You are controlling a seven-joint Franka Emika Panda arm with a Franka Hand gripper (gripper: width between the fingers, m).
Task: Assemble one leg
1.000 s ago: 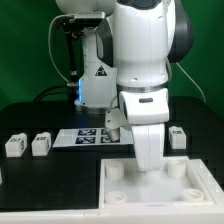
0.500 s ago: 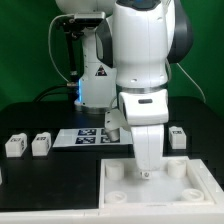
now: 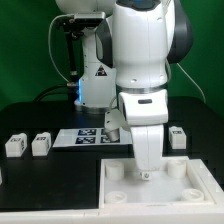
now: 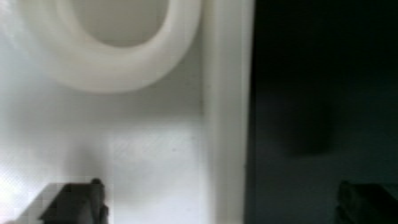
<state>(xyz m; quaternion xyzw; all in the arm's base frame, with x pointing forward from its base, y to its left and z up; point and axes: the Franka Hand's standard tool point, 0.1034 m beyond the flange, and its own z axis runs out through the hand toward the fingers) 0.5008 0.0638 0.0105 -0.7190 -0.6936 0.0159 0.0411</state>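
Three legs, small white blocks with tags, lie on the black table in the exterior view: two at the left (image 3: 14,145) (image 3: 40,144) and one at the right (image 3: 178,137). My gripper (image 3: 147,174) hangs low over the far edge of the large white panel (image 3: 190,190), away from all the legs. In the wrist view the gripper (image 4: 221,205) is open and empty. Its dark fingertips (image 4: 71,203) stand wide apart, one over the panel (image 4: 125,140), the other over the black table. A round corner socket (image 4: 116,40) of the panel shows close by.
The marker board (image 3: 88,137) lies flat behind the panel, between the left legs and the arm. The arm's white body hides the table's middle. A black frame and a green wall stand at the back.
My gripper has come down a little toward the panel's far edge since a second ago. It has held still over the last half second. The legs have not moved.
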